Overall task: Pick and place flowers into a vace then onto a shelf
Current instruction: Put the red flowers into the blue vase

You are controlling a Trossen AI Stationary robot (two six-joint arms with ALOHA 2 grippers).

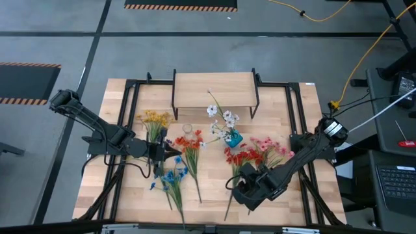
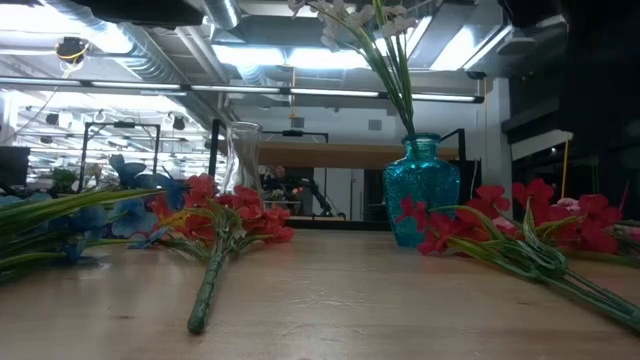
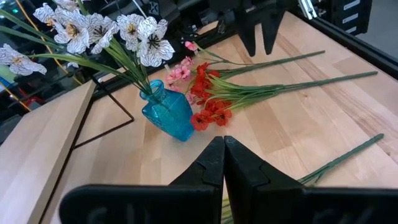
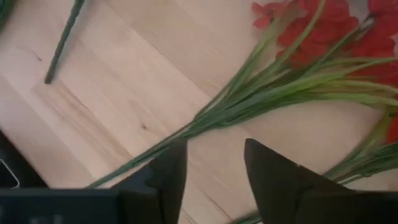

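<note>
A blue glass vase (image 1: 234, 138) with white flowers (image 3: 93, 28) stands upright on the table in front of the shelf (image 1: 214, 90). Loose sprays lie flat on the tabletop: yellow (image 1: 155, 118), red (image 1: 190, 142), blue (image 1: 170, 177), a second red one (image 1: 242, 157) and pink (image 1: 270, 146). My right gripper (image 4: 214, 165) is open and points steeply down over the green stems (image 4: 205, 121) of the second red spray; whether it touches them I cannot tell. My left gripper (image 3: 222, 146) is shut, raised above the table between the yellow and red sprays, and holds nothing.
A small clear glass vase (image 1: 188, 129) stands upright left of the blue one. The shelf's black legs (image 3: 115, 102) stand behind the vases. Black frame rails (image 1: 127, 97) run along the table's sides. Bare wood lies near the front edge, between the sprays.
</note>
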